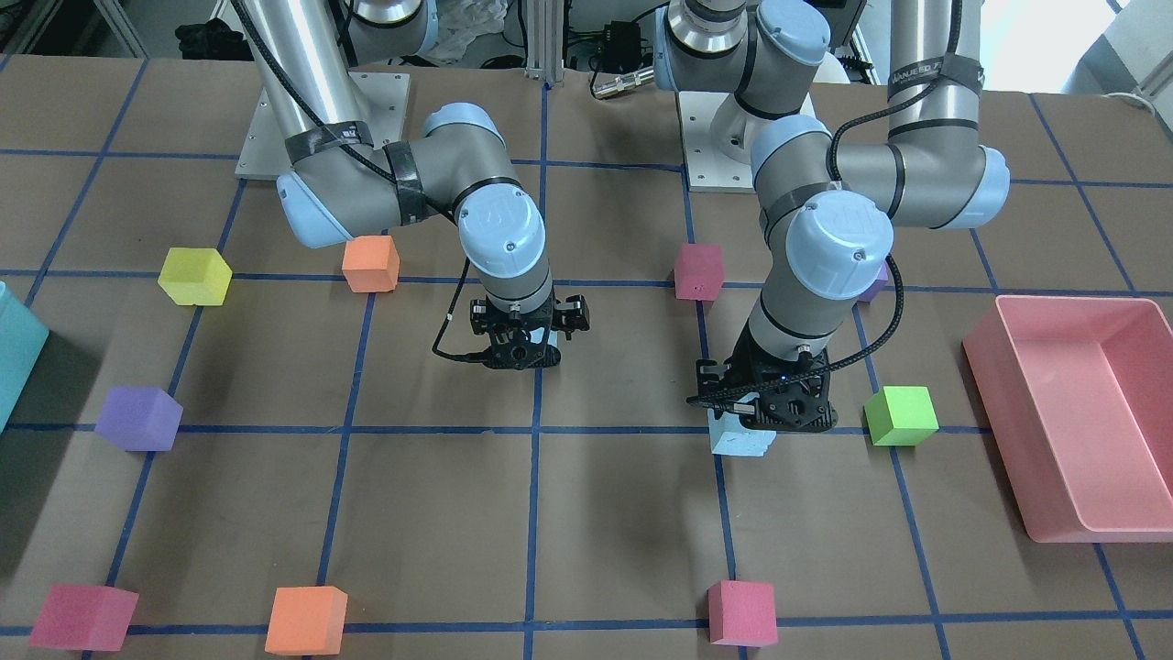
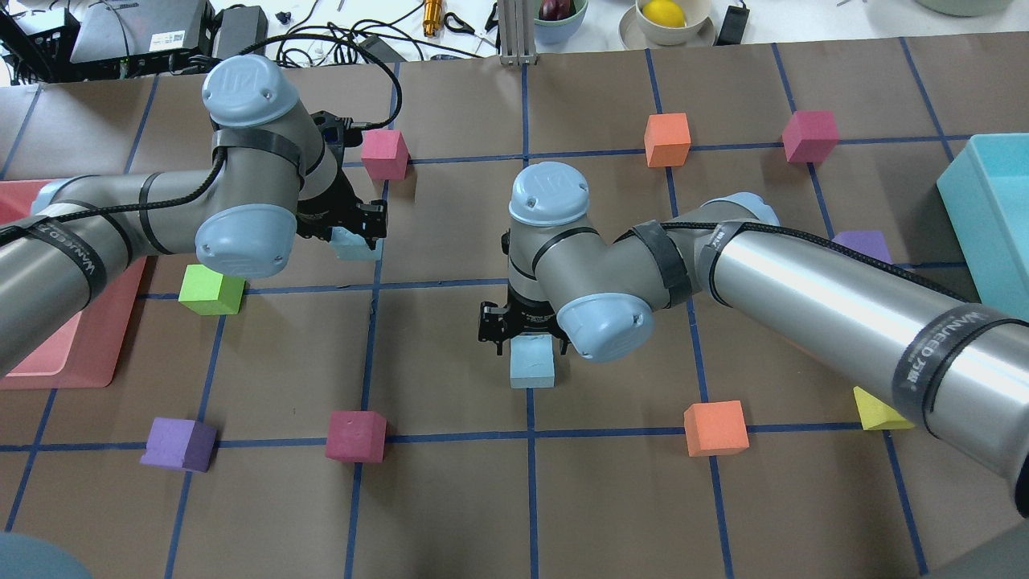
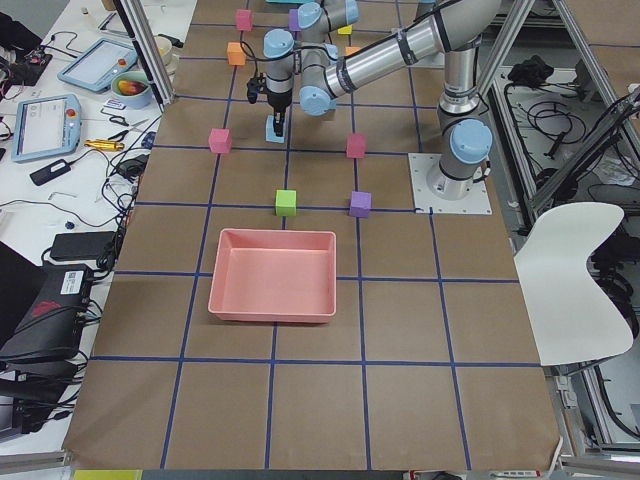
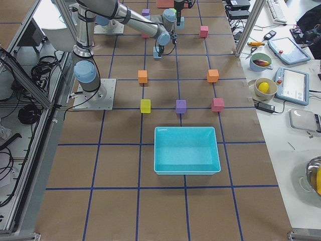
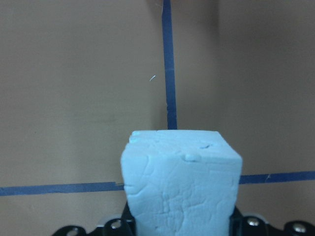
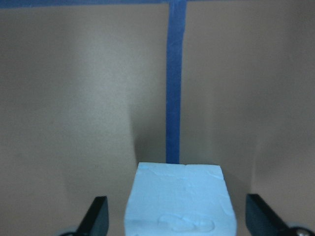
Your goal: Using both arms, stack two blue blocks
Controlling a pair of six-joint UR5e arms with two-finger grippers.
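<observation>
One blue block (image 1: pixel 740 440) is in my left gripper (image 1: pixel 757 417), near the green cube. In the left wrist view this block (image 5: pixel 180 182) fills the space between the jaws, which press on its sides. It hangs above the table. The second blue block (image 2: pixel 532 363) lies on the table by a blue tape line at mid-table. My right gripper (image 2: pixel 524 339) is down over it, open. In the right wrist view its fingers (image 6: pixel 97 217) stand wide apart on both sides of the block (image 6: pixel 179 201).
A pink bin (image 1: pixel 1072 513) stands on my left side and a teal bin (image 2: pixel 977 217) on my right. A green cube (image 1: pixel 903 415) lies close to the left gripper. Magenta (image 2: pixel 384 154), orange (image 2: pixel 715 428), purple (image 2: pixel 178 444) and yellow (image 1: pixel 194 276) cubes are scattered around.
</observation>
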